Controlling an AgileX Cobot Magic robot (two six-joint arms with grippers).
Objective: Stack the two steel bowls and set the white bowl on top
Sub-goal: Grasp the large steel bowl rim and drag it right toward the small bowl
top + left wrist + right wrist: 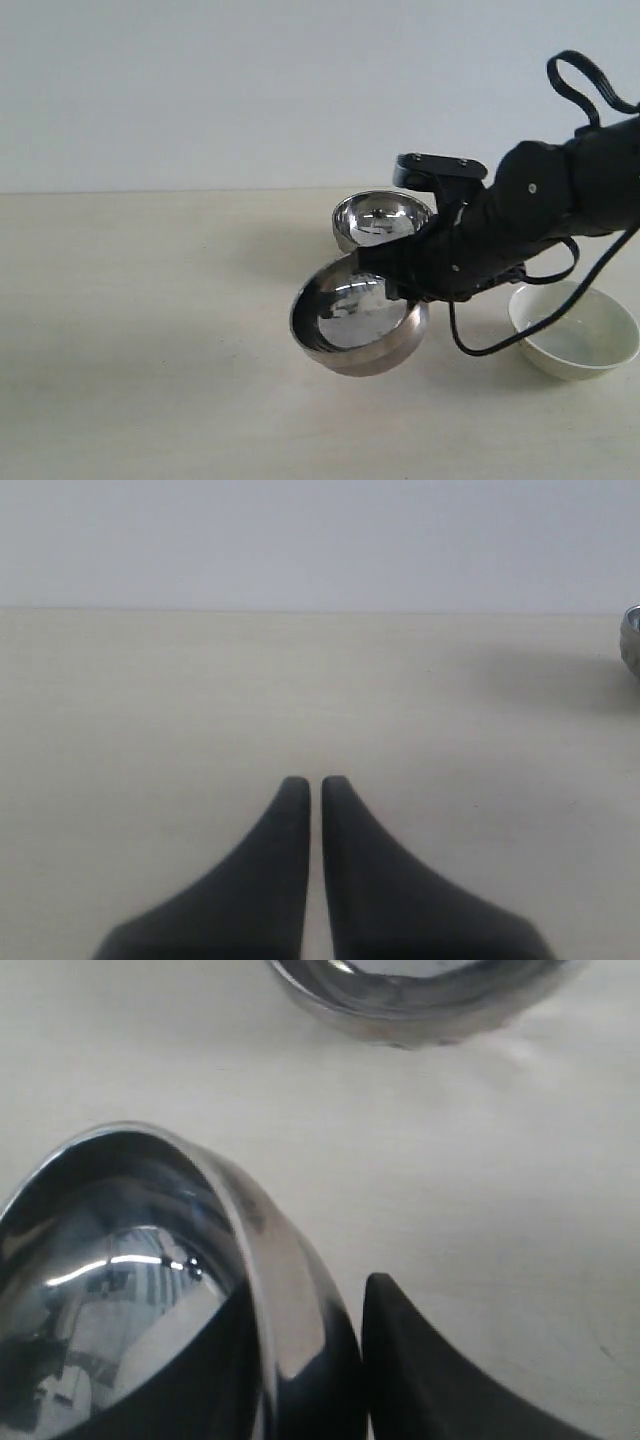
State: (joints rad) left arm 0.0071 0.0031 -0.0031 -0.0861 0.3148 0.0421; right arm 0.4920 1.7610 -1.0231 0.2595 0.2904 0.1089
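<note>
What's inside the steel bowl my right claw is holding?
The held bowl looks empty: only reflections show on its inside. The right claw grips its rim and hides the inner wall there.

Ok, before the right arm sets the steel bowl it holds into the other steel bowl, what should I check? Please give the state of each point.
1. Grip: the right gripper is shut on the rim of the held steel bowl: ok.
2. Level: the held steel bowl is tilted: not ok.
3. Alignment: it hangs beside the second steel bowl, not over it: not ok.
4. Target: the second steel bowl is upright and empty on the table: ok.
5. Clearance: the white bowl sits apart: ok.
6. Other arm: the left gripper is shut, away from the bowls: ok.
</note>
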